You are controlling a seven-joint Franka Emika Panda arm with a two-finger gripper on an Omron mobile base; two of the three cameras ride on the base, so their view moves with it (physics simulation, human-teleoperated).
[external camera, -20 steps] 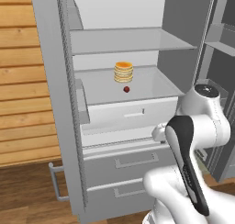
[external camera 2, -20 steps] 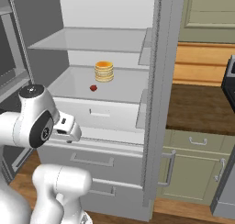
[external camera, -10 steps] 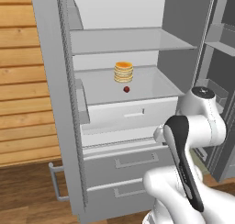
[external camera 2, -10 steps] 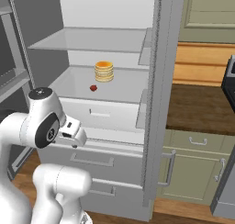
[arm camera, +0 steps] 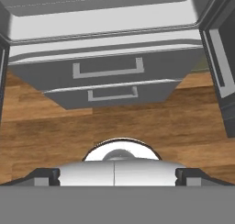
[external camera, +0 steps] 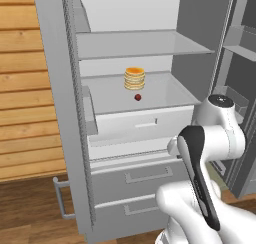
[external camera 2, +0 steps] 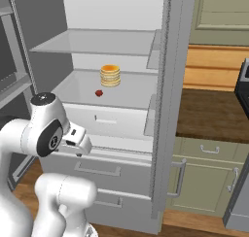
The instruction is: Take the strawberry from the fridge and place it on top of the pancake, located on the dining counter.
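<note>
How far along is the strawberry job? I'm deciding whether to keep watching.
Done: the fridge stands open, with the strawberry lying on its shelf beside an orange-topped pancake stack. In hand: nothing; the gripper is open and empty, pointing down at the drawers and floor. Left: reach in, grasp the strawberry, carry it to the pancake on the dining counter.

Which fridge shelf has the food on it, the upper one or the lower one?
The lower shelf, just above the white inner drawer. It carries the orange-topped pancake stack and the strawberry in front of it; the upper shelf holds neither.
</note>
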